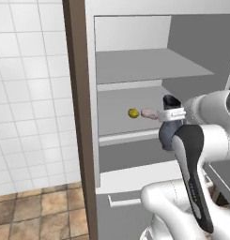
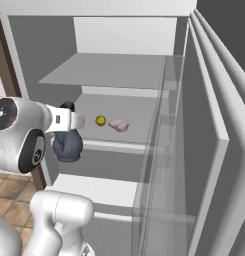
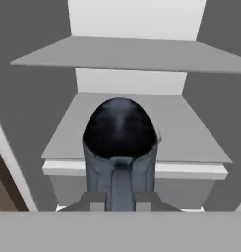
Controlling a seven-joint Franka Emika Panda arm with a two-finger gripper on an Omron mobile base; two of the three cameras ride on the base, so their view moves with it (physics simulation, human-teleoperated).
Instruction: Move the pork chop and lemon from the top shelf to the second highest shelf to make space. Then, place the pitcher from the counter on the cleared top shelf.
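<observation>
Pitcher (image 1: 169, 136) held in front of open fridge.
Gripper (image 3: 117, 197) clamped on its handle; lemon (image 1: 133, 113) and pork chop (image 1: 149, 113) lie side by side on second highest shelf (image 1: 130, 135); top shelf (image 1: 149, 65) bare.

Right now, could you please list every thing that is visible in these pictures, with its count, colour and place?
top shelf: one, pale grey, uppermost in the open fridge, nothing on it.
second highest shelf: one, pale grey with white front rim, just below the top one.
lemon: one, yellow, on the second highest shelf.
pork chop: one, pale pink, on the same shelf, beside the lemon.
pitcher: one, dark blue-grey, held in front of the second highest shelf.
wall tiles: white, left of the fridge.
floor: brown tiles.
gripper: one, jaws closed on the pitcher.
</observation>
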